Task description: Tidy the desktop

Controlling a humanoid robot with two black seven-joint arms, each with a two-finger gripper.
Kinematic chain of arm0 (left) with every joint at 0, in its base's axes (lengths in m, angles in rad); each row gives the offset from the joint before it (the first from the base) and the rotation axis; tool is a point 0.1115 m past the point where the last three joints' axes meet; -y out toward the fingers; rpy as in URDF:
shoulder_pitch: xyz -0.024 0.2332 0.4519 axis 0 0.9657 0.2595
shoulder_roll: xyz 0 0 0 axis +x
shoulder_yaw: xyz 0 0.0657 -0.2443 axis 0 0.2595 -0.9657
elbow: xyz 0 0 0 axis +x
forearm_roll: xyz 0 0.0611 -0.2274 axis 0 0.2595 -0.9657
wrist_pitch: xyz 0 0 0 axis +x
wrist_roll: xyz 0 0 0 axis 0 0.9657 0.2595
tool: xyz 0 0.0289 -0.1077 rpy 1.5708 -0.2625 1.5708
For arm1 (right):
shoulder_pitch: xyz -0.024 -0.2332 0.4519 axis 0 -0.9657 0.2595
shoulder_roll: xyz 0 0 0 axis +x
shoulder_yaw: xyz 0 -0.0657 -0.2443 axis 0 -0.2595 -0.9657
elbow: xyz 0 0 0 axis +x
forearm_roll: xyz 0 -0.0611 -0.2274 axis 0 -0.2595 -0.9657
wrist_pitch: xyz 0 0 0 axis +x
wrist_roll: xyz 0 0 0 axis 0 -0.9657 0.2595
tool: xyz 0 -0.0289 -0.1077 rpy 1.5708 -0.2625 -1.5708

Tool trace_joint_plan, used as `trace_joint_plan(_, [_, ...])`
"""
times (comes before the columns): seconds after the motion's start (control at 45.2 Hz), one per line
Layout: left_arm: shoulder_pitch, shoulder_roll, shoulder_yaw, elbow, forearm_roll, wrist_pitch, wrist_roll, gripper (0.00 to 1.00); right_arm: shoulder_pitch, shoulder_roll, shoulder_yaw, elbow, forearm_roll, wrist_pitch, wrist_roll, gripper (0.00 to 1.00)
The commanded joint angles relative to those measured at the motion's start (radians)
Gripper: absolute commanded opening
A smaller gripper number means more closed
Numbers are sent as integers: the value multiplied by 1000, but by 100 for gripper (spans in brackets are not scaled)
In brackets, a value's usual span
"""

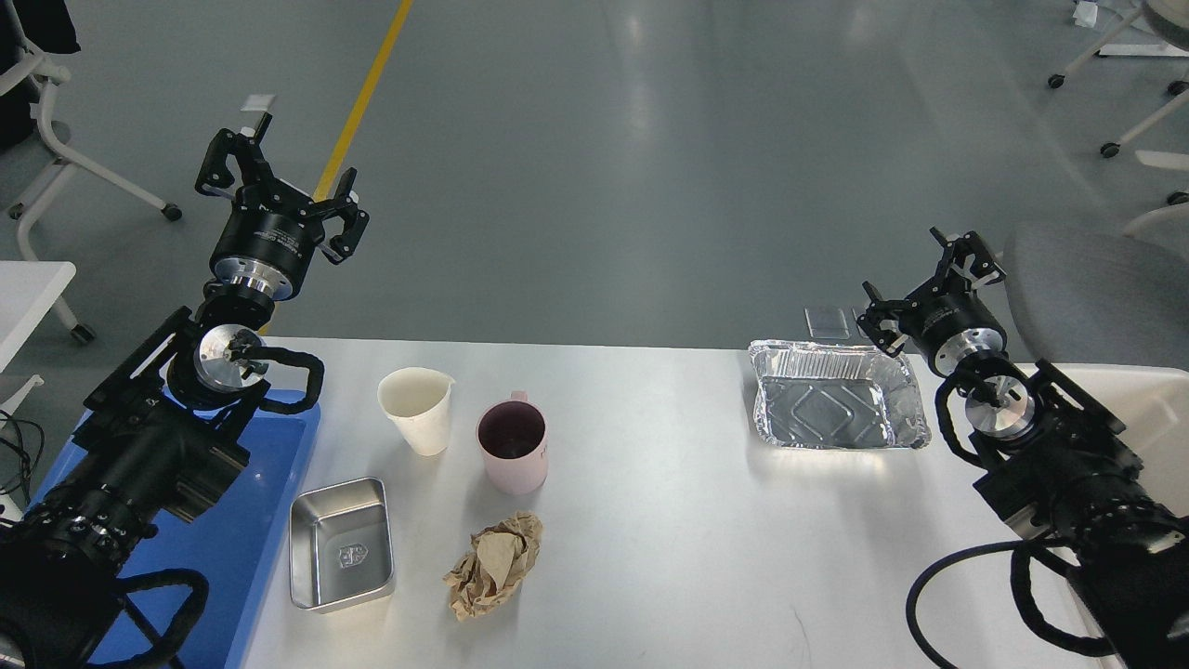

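The white-grey desktop (pixel 669 520) fills the lower half of the head view. On it stand a white paper cup (pixel 417 409), a pink mug (pixel 513 446), a small steel tray (pixel 341 543), a crumpled brown paper ball (pixel 494 564) and an empty foil tray (pixel 836 395). My left gripper (pixel 276 177) is raised beyond the desk's far left corner, open and holding nothing. Over the far right edge, just beyond the foil tray, my right gripper (pixel 929 283) is also open and empty.
A blue plastic tray (pixel 269 520) lies at the desk's left edge under my left arm. A cream-coloured bin (pixel 1147 400) sits at the right, behind my right arm. Wheeled chair legs (pixel 65 158) stand on the grey floor, which has a yellow line (pixel 367 88).
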State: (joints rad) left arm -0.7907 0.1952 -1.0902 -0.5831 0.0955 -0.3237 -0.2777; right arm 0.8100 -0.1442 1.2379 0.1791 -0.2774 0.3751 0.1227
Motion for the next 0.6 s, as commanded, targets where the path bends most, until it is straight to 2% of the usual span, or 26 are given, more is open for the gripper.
trace_joint_plan(0.0, [1,1,0,0,0,2,2,97,0,0,0,0,0,-1,0,100])
trace_joint_plan(0.575, [7,-5,-2,0,0,-18,-2,97,0,-2,0,0,0,-1,0,100])
